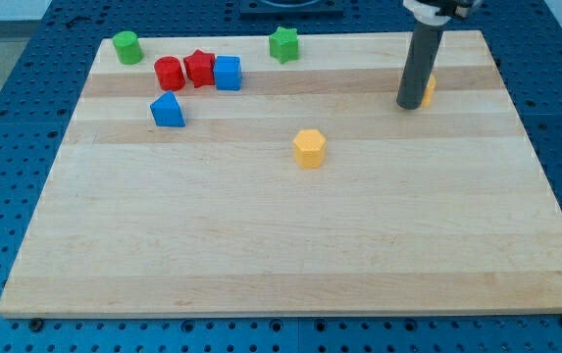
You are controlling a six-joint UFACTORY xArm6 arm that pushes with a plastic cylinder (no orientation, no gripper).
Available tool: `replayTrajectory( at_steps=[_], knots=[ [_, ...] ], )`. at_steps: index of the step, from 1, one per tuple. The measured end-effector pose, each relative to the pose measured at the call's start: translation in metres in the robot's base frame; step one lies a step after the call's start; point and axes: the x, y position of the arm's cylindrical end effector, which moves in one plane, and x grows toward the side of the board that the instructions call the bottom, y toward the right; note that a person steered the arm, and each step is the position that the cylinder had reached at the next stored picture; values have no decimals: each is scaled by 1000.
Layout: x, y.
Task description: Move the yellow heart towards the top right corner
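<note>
now | my tip [411, 105] has no jaws, holds nothing | yellow heart [429, 88] touching its right, mostly hidden | you push up-right gently, stay centred

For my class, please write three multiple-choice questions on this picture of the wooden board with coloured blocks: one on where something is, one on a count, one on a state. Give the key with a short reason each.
1. Where is the dark rod's tip?
A. Beside the green star block
B. At the largely hidden yellow block near the wooden board's top right
C. Off the board

2. How many red blocks show?
A. Two
B. Four
C. None

3. How does the yellow hexagonal block stand?
A. Stacked on a blue block
B. Pressed against the tip
C. Alone, touching nothing

Key:
1 B, the rod covers most of that yellow block.
2 A, a red cylinder and a red star block sit side by side.
3 C, bare wood surrounds it.
</note>
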Motion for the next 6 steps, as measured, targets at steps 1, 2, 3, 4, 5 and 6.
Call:
replayTrajectory(
  at_steps=[1,2,3,4,5,6],
  knots=[
    [2,13],
    [2,15],
    [2,19],
    [2,27],
    [-7,27],
    [-16,27]
  ],
)
